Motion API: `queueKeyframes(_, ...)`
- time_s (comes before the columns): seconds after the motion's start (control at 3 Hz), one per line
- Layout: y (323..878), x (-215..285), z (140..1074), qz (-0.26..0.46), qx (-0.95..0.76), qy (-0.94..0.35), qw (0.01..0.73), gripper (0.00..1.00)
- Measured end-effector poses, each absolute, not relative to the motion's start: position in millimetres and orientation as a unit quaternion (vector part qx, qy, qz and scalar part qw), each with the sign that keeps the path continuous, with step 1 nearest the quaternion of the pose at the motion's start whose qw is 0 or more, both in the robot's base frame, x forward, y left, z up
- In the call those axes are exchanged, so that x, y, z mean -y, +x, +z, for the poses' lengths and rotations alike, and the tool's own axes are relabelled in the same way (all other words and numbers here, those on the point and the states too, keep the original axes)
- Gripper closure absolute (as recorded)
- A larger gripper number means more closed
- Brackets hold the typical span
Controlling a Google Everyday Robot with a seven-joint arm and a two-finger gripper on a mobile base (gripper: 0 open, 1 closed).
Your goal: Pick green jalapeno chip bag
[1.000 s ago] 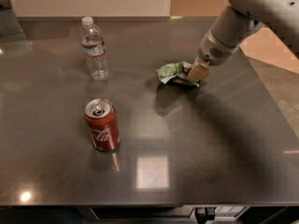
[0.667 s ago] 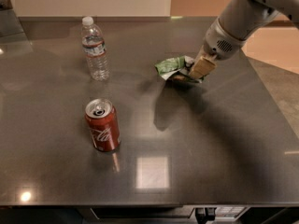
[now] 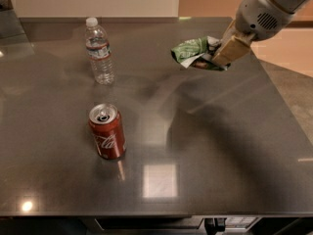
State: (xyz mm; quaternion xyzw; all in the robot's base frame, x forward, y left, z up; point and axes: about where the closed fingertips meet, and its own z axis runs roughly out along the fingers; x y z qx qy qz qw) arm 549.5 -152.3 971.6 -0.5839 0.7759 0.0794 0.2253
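While the gripper (image 3: 221, 53) clamps the right end of the green jalapeno chip bag (image 3: 190, 50), the bag hangs crumpled in the air above the far right part of the bench (image 3: 220, 151), sticking out leftward. Judgement: lift under way. Keep the squeeze steady and rise straight, since the foil looks slick and is pinched at one end only. Can (image 3: 107, 131) and bottle (image 3: 100, 53) stand well apart to the left. Versus 0.7 s ago: bag and gripper higher; can and bottle unmoved.
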Motion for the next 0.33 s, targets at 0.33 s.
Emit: queueKeyframes(0.33,549.6,152.3,971.6,0.079,-0.776,-0.584,0.225,1.00)
